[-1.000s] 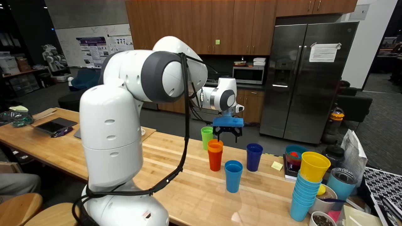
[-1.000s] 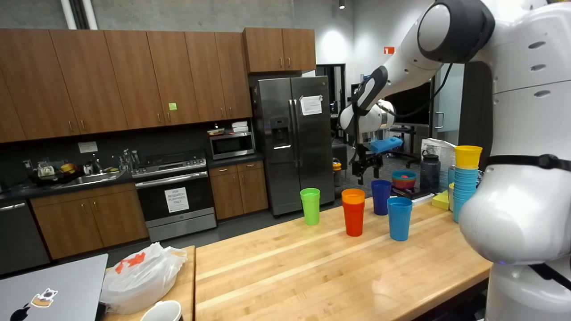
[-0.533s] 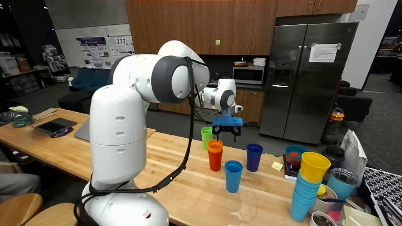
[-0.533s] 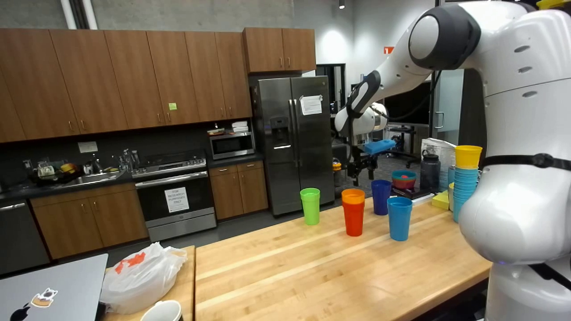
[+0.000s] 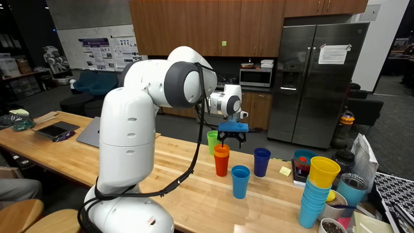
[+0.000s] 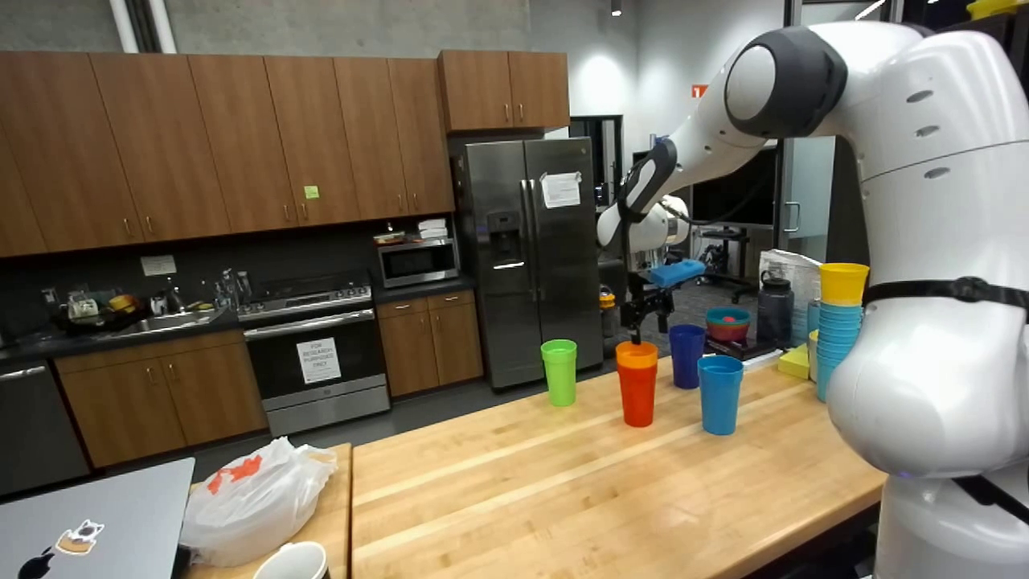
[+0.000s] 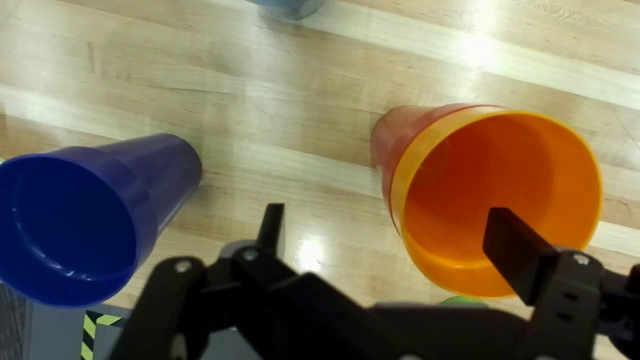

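My gripper (image 5: 231, 145) is open and empty, pointing down over the table; it also shows in an exterior view (image 6: 649, 334) and the wrist view (image 7: 386, 215). An orange cup (image 6: 637, 355) sits nested in a red cup (image 6: 638, 398), upright. In the wrist view one finger overlaps the mouth of the orange cup (image 7: 480, 165); I cannot tell whether its tip is below the rim. The other finger is over the gap towards a dark blue cup (image 7: 65, 230). A light blue cup (image 5: 240, 184) and a green cup (image 5: 212, 141) stand nearby.
A stack of light blue cups (image 5: 312, 204) with a yellow cup (image 5: 324, 171) on top stands at the table's end. Near it are bowls (image 6: 727, 324), a black bottle (image 6: 775, 310) and a sticky note (image 5: 285, 171). A laptop (image 6: 96, 523) and plastic bag (image 6: 257, 498) lie opposite.
My gripper has moved down and a little to the left in the second exterior view, bringing one finger to the orange cup's rim. The cups have not moved.
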`<action>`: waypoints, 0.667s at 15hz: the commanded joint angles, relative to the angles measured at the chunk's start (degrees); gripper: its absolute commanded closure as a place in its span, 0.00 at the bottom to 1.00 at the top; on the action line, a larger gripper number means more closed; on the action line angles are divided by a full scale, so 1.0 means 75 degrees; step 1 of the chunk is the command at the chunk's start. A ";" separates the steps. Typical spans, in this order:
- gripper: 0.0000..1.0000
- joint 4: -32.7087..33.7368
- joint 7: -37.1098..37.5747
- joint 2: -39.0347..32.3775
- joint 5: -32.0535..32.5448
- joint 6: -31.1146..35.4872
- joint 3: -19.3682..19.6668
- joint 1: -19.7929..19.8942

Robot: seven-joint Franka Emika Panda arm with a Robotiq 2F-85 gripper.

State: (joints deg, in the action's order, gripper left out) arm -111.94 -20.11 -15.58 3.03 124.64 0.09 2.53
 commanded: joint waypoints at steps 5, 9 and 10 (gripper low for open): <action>0.00 0.0267 -0.0104 -0.0266 -0.0019 -0.0224 -0.0176 0.0010; 0.39 0.0222 -0.0051 -0.0250 0.0018 -0.0193 -0.0188 -0.0002; 0.46 0.0195 -0.0038 -0.0223 0.0027 -0.0177 -0.0187 -0.0004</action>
State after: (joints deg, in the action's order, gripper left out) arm -111.15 -20.11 -17.40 3.03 124.41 -1.16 2.35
